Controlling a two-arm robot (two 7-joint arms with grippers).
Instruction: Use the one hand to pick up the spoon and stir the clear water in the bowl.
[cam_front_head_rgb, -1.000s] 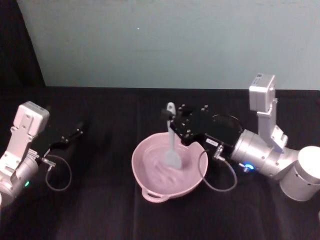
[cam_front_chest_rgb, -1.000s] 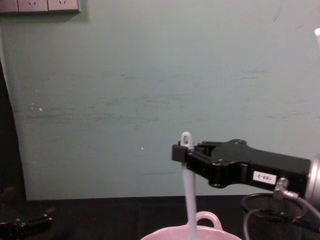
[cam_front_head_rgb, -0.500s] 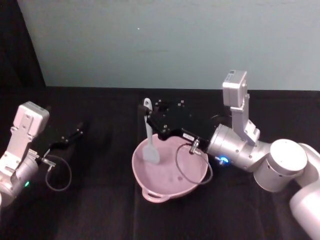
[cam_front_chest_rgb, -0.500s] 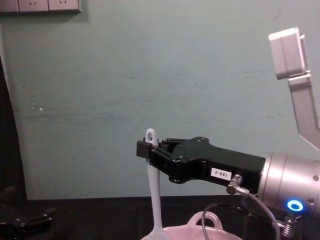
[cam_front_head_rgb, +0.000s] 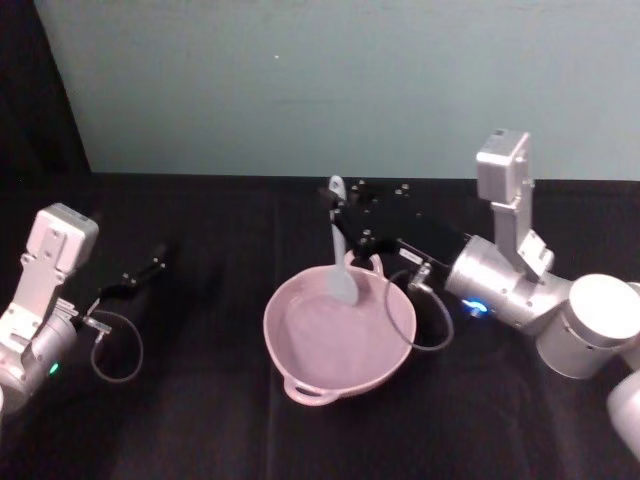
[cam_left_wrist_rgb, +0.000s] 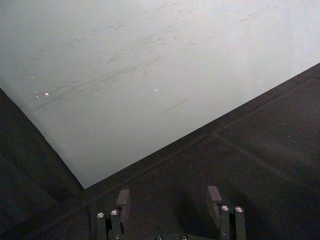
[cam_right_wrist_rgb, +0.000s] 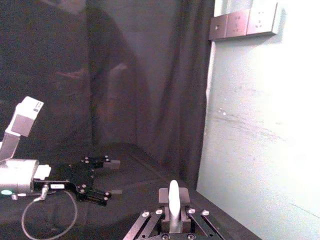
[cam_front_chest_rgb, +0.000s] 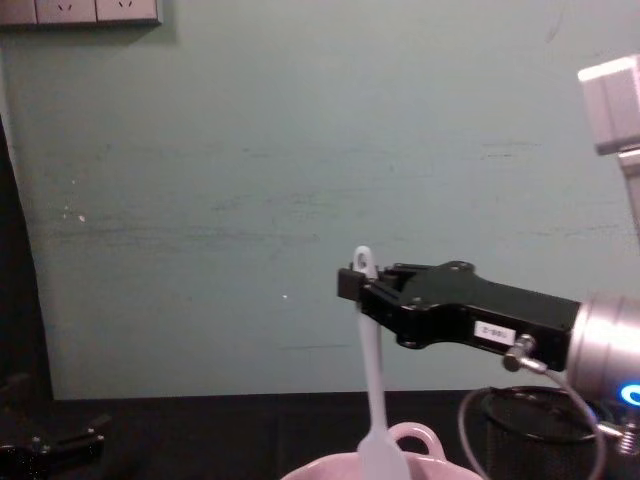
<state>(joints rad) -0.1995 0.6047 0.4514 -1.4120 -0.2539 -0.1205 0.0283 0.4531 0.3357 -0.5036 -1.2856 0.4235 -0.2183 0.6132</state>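
A pale teal wall (cam_front_chest_rgb: 300, 180) closes off the back of the scene, with a row of white wall sockets (cam_front_chest_rgb: 80, 10) high up on it and a dark curtain (cam_right_wrist_rgb: 150, 90) beside it. In front lies a table (cam_front_head_rgb: 200, 420) covered in black cloth.

Near the middle of the table sits the pale pink round bowl (cam_front_head_rgb: 272, 340), with small arched loop handles on its near and far rim. The black right gripper (cam_front_head_rgb: 338, 207) reaches in from the right above the bowl's far rim. Its fingers (cam_front_chest_rgb: 347, 284) are pinched narrow on the long slim white plastic spoon (cam_front_head_rgb: 340, 250), just below the loop hole at the handle end.

The spoon hangs nearly upright, slightly tilted. Its flat paddle blade is down inside the bowl close to the far rim. Whether the blade touches water cannot be told.

A grey cable (cam_front_head_rgb: 428, 335) from the silver right wrist droops in a loop over the bowl's right rim. In the chest view a black wire-mesh cup (cam_front_chest_rgb: 540, 430) stands to the right of the bowl, beneath the gripper's body.

The left gripper (cam_front_head_rgb: 155, 262) rests low over the table well to the left, apart from the bowl. Its fingers (cam_left_wrist_rgb: 122, 200) are spread wide with nothing between them, and a small cable loop (cam_front_head_rgb: 115, 350) trails from its wrist.
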